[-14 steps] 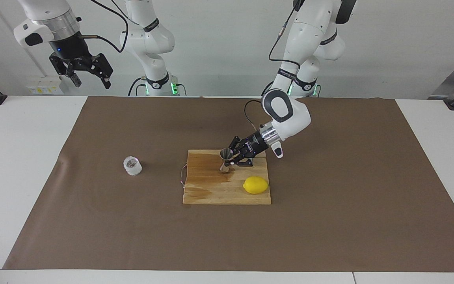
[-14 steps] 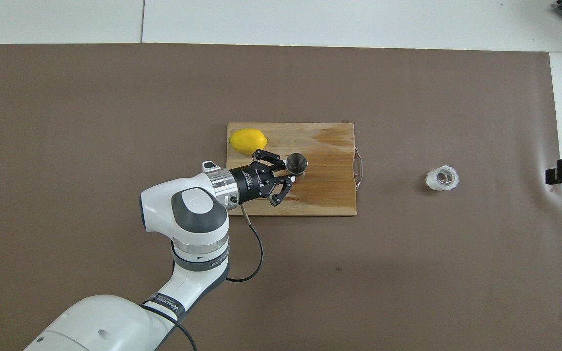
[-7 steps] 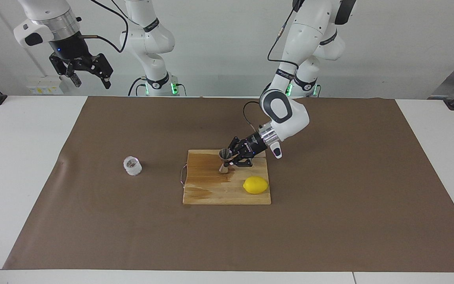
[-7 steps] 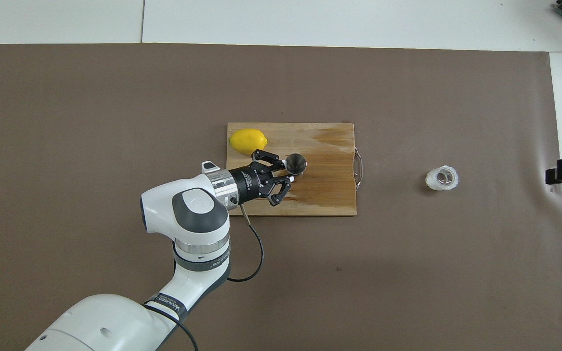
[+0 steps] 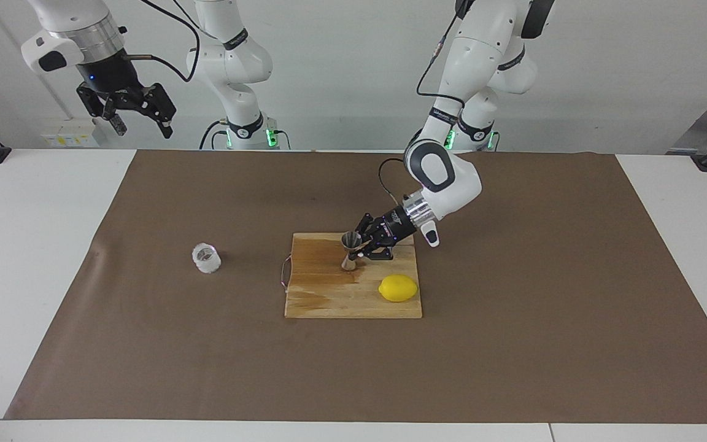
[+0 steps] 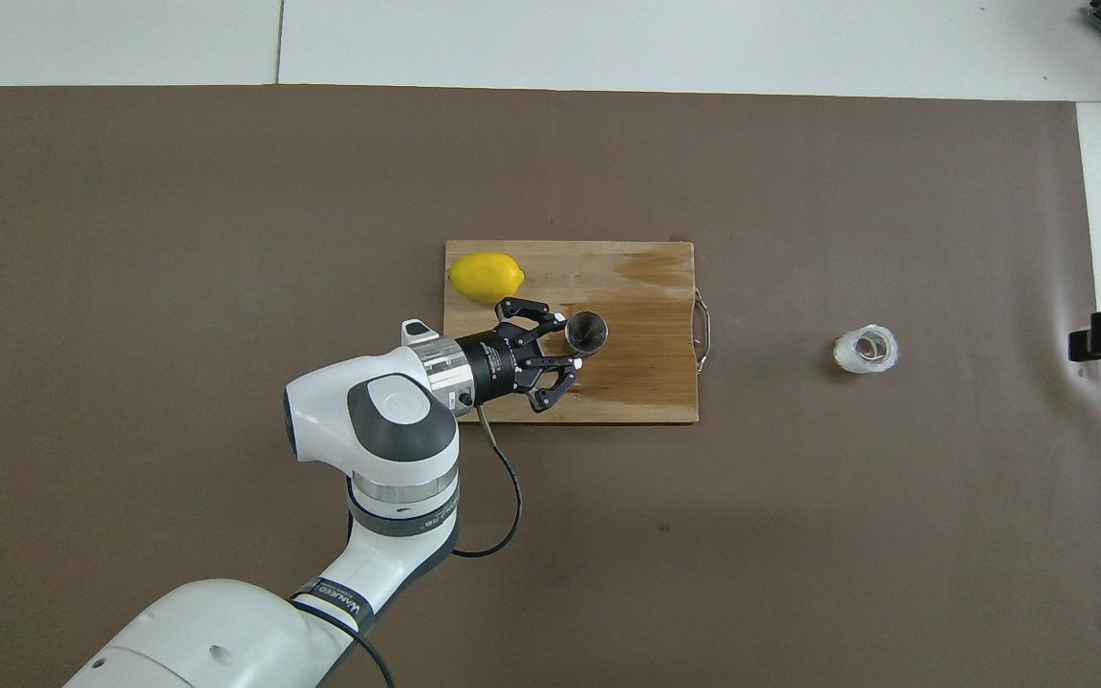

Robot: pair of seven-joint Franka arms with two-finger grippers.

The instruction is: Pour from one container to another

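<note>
Jigger (image 5: pixel 350 250) stands upright on the cutting board (image 5: pixel 329 294), w/ the left gripper (image 5: pixel 363 247) right at its waist; we can't tell if the fingers grip it or have let go. We'd ease off straight back, no sideways nudge, so it stays standing. Glass cup (image 5: pixel 206 258) sits on the mat toward the right arm's end; right gripper (image 5: pixel 139 116) waits open, raised. Lemon (image 5: pixel 398 288) untouched. Only writing: a band on the left arm, unreadable.

One lemon (image 5: pixel 398 288) – one glass cup (image 5: pixel 206 258) – one steel jigger (image 5: pixel 350 250). One wooden board (image 5: pixel 329 298) lay on one brown mat (image 5: pixel 513 344). Two robot arms – two grippers stood there.
</note>
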